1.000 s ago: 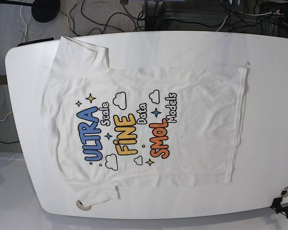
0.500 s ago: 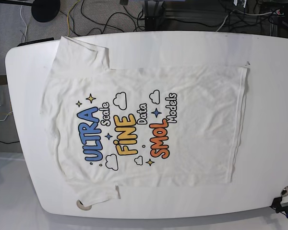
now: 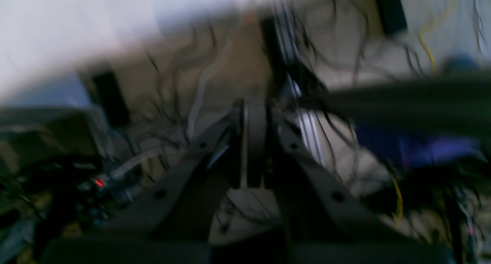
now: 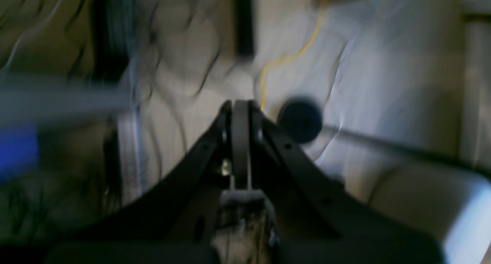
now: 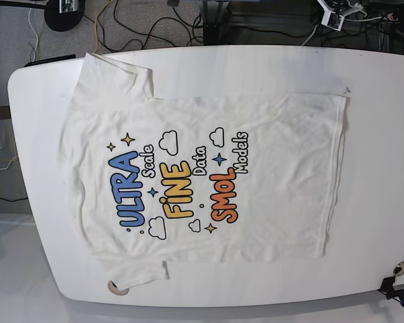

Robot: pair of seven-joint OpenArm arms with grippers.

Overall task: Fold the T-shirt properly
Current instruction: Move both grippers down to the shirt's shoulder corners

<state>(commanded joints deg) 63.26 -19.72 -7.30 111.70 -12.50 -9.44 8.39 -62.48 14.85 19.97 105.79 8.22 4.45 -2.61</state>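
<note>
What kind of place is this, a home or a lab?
Probably a robotics lab or workshop. A T-shirt lies flat on a white table, loose cables trail over the floor behind it, and both wrist views show shut grippers, left and right.

base view bright, evenly lit, sharp; both wrist views dim and heavily motion-blurred (details smeared beyond reading).

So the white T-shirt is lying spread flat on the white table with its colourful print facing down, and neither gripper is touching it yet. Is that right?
Not quite. The print faces up: the base view shows the T-shirt with its blue, yellow and orange lettering plainly visible. The rest holds: it lies spread flat on the white table, and neither gripper is touching it.
</note>
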